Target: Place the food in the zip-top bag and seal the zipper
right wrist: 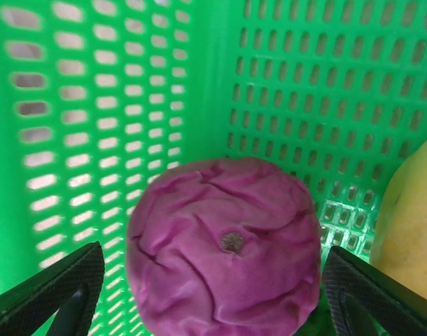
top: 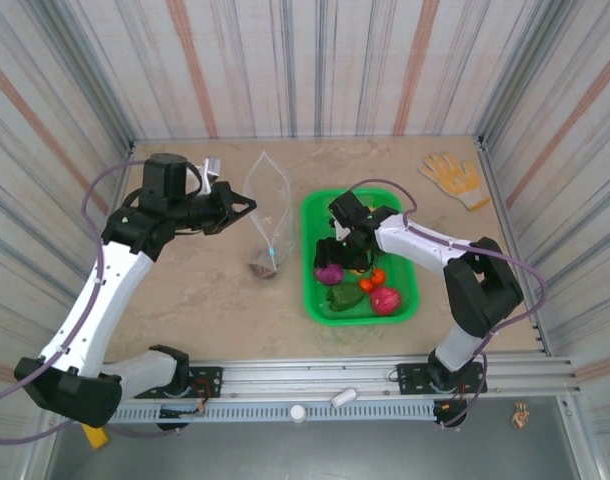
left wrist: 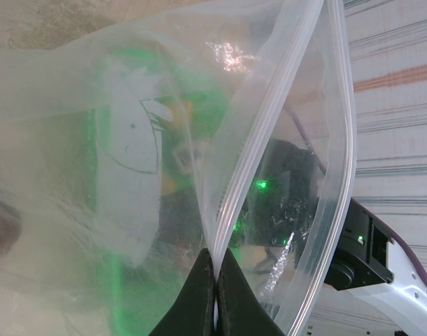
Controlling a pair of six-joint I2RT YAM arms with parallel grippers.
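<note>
My left gripper (top: pixel 247 205) is shut on the zipper (left wrist: pixel 243 175), and its jaws (left wrist: pixel 217 262) pinch one lip of the zip-top bag (top: pixel 268 200). The clear bag hangs with its mouth spread open. A brownish piece (top: pixel 262 268) lies at its bottom. My right gripper (top: pixel 335 258) reaches down into the green basket (top: pixel 310 215). It is open, with its fingers (right wrist: pixel 66 283) on either side of the purple food piece (right wrist: pixel 224 245), apart from it. A yellow piece (right wrist: pixel 409 224) sits just right of the purple one. Red (top: pixel 377 276), magenta (top: pixel 386 299) and dark green (top: pixel 343 296) pieces lie in the basket.
A yellow work glove (top: pixel 453 178) lies at the back right of the table. Striped walls close in the table on three sides. The basket's mesh walls (right wrist: pixel 290 91) stand close around the right gripper.
</note>
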